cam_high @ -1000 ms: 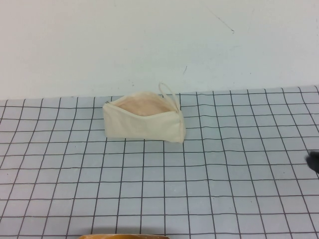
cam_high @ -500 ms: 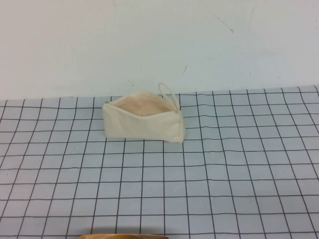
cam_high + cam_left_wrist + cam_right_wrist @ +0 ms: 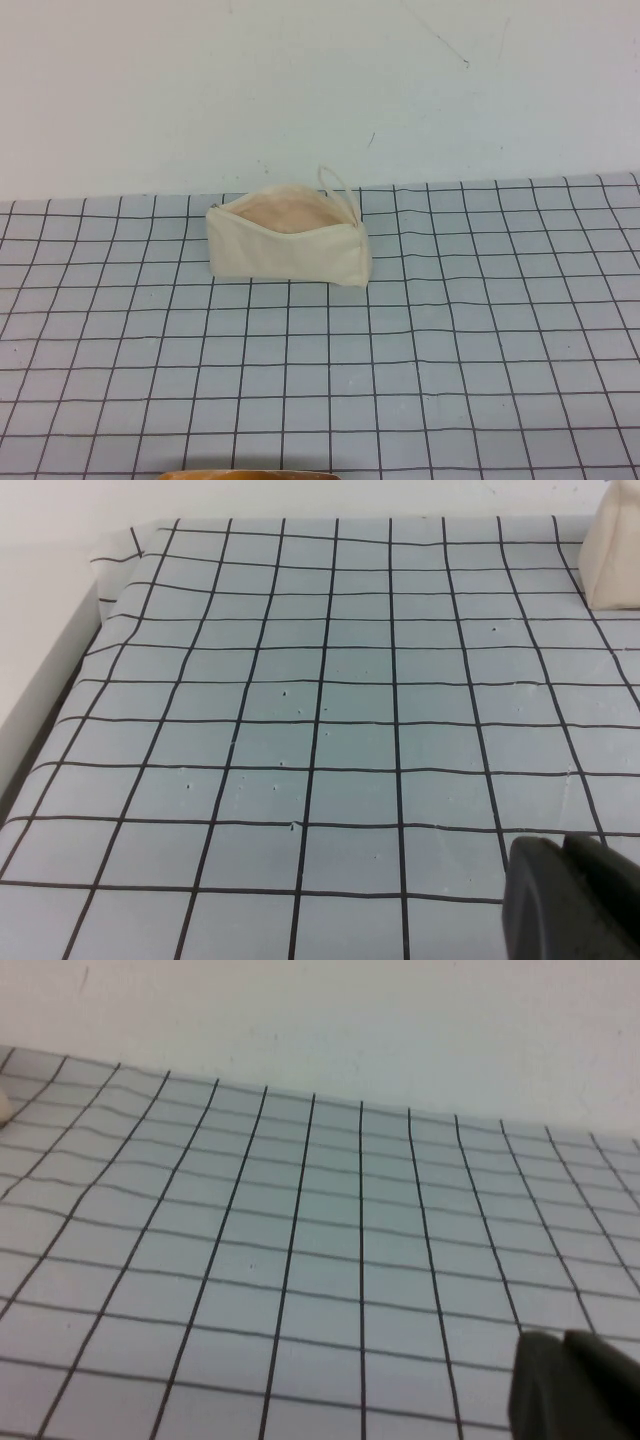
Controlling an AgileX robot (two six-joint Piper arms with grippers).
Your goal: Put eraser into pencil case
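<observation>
The cream pencil case (image 3: 288, 243) lies on the grid mat near the back, left of centre, its zip open and the pinkish lining showing, with the loop cord (image 3: 337, 185) at its right end. The eraser is not visible in any view. Neither gripper shows in the high view. In the left wrist view my left gripper (image 3: 562, 842) hangs above bare mat with its fingers together and nothing between them; a corner of the pencil case (image 3: 612, 555) shows far off. In the right wrist view my right gripper (image 3: 562, 1338) is likewise shut and empty above bare mat.
The grey grid mat (image 3: 450, 340) covers the table up to a white wall at the back. The mat's left edge and a white ledge (image 3: 50, 660) show in the left wrist view. An orange-brown rim (image 3: 250, 474) pokes in at the front edge.
A dark piece of my right gripper showed at the right edge of the high view one second ago; it has withdrawn out of that view. The pencil case has not moved.
</observation>
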